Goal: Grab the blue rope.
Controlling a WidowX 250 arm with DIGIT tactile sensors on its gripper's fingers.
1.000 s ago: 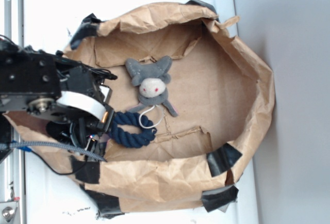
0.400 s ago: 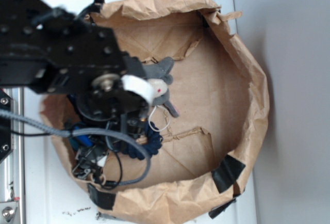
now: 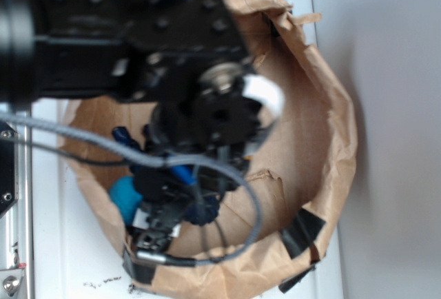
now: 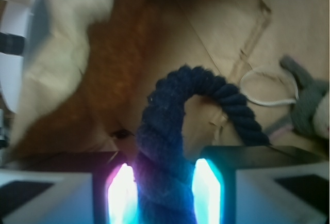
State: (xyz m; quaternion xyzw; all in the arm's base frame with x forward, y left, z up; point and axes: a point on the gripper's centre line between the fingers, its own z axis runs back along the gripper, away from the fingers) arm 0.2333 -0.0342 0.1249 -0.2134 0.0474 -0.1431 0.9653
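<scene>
Filling most of the exterior view, the blurred black arm (image 3: 138,44) is seen over the paper-lined bin (image 3: 337,140); only a dark knot of rope (image 3: 204,209) is seen under it, beside a turquoise ball (image 3: 124,196). At the wrist, the rope (image 4: 170,131) is clamped between the gripper (image 4: 164,193) fingers, jaws nearly closed, its loop arched above the cardboard near a white ring (image 4: 268,87) and grey plush (image 4: 309,105).

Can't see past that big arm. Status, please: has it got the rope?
Gripper shut on blue rope. Rope loop arches ahead. Plush toy off to side, nothing blocking.
</scene>
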